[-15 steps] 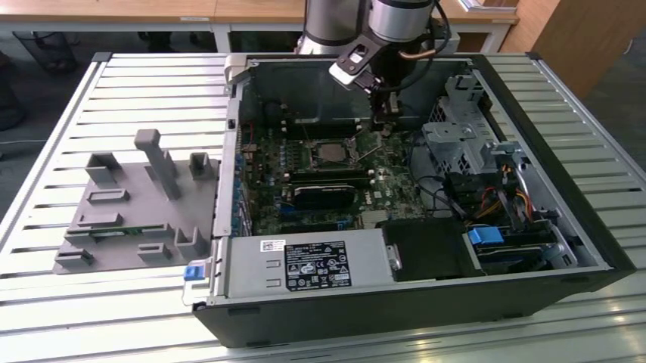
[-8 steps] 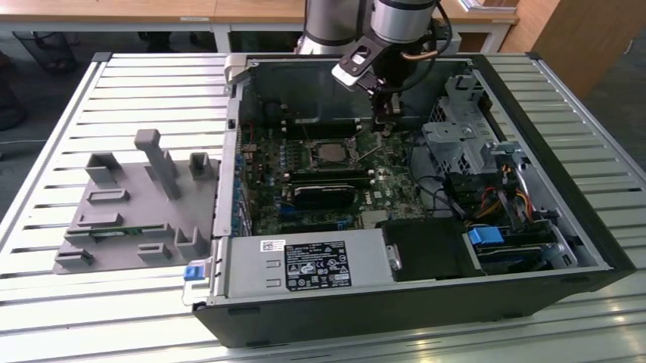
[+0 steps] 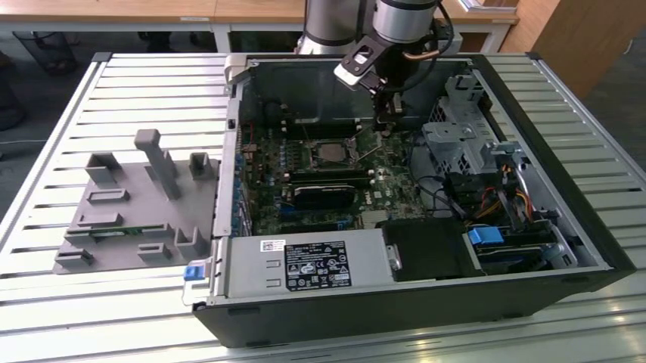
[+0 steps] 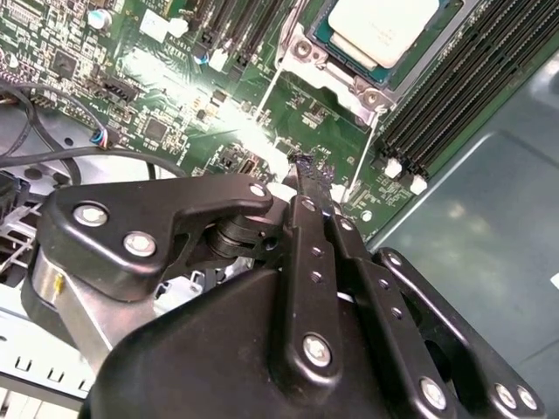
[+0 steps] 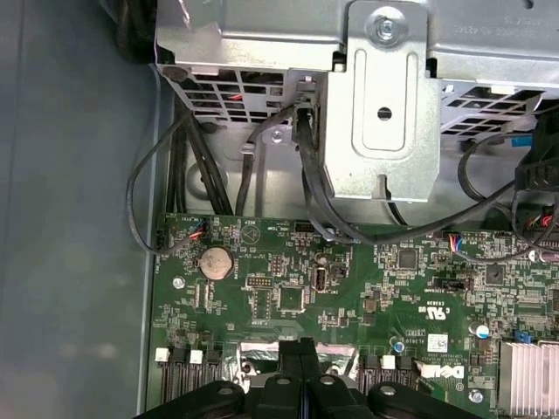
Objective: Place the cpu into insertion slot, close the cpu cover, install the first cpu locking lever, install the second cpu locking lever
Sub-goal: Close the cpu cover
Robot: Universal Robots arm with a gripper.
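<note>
The cpu (image 4: 381,26), a silvery-beige square, lies in the insertion slot (image 3: 328,152) on the green board. The silver cpu cover (image 4: 336,77) frames the chip's edges. A thin metal locking lever (image 4: 269,98) sticks out, raised, from one end of the socket. In the exterior view another thin lever (image 3: 374,152) stands tilted up at the socket's right. My gripper (image 4: 306,164) hovers just off the socket's corner, fingers pressed together with nothing between them. The exterior view has the gripper (image 3: 389,127) above the board, right of the socket. The shut fingers (image 5: 297,347) also appear in the first wrist view.
Black memory slots (image 4: 454,87) run beside the socket. A metal drive cage (image 5: 380,96) and loose cables (image 5: 314,192) sit past the board's edge. The case walls (image 3: 535,144) enclose the board. A grey fixture (image 3: 131,204) stands on the slatted table (image 3: 60,113), at the exterior view's left.
</note>
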